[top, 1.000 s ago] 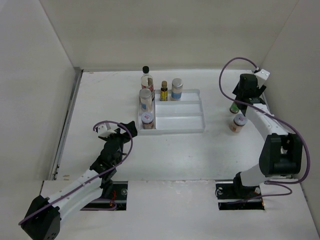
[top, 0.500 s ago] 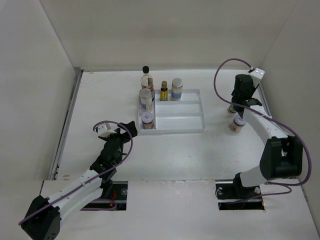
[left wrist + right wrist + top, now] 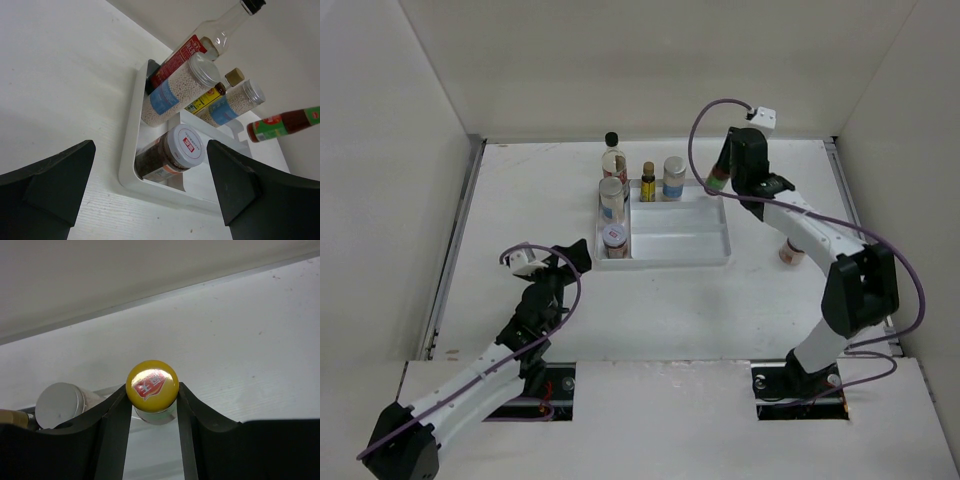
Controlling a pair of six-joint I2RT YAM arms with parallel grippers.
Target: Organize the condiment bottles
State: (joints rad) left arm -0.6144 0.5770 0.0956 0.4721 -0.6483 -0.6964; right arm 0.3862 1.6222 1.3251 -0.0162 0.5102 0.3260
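The red sauce bottle [image 3: 152, 382] is gripped just under its yellow cap by the right gripper [image 3: 722, 180], whose jaws are closed on it, at the far right corner of the white tray [image 3: 665, 262]. Close beside it, the far row is occupied by a silver-lidded jar [image 3: 674, 175] and a tiny dark bottle [image 3: 648, 182]. The left gripper [image 3: 560, 262] is spread wide and empty near the tray's near left corner. Another jar [image 3: 790, 252] is partly hidden behind the right arm.

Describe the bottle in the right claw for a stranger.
Find the white tray, then its far right corner. There the right claw grips a slim bottle. Alone among its neighbours, it is dark red with a red-and-green label.
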